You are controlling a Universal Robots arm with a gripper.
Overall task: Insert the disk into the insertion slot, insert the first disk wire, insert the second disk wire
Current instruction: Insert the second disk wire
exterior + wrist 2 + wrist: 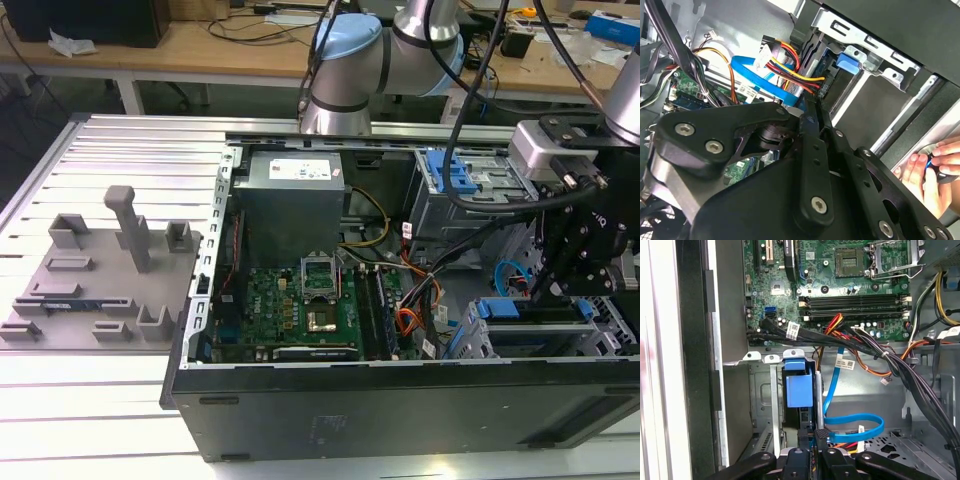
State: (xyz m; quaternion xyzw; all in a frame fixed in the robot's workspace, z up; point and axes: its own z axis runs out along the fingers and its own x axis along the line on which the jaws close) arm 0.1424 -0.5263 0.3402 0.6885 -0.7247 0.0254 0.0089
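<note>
The disk [497, 308], edged by its bright blue carrier, sits inside the insertion slot [466, 346], the silver-grey cage at the case's front corner on the exterior view's right. My gripper [578, 268] hangs just above that cage. In the first wrist view the carrier's blue end [799, 386] stands in the cage [764, 390], and my gripper [816, 446] is shut on the black plug [821, 433] of a blue flat wire [856, 421] close behind the disk. In the second wrist view a bundle of red, yellow and black wires [792, 67] runs to the disk's rear beside the blue wire [754, 69].
The open computer case [400, 400] lies on a slotted aluminium table. It holds a motherboard [300, 305], a power supply [290, 205] and a darker cage with blue latches [462, 178]. Black cable bundles [900, 365] cross beside the cage. A person's hand [932, 172] rests outside the case. Grey fixtures [100, 270] stand at the exterior view's left.
</note>
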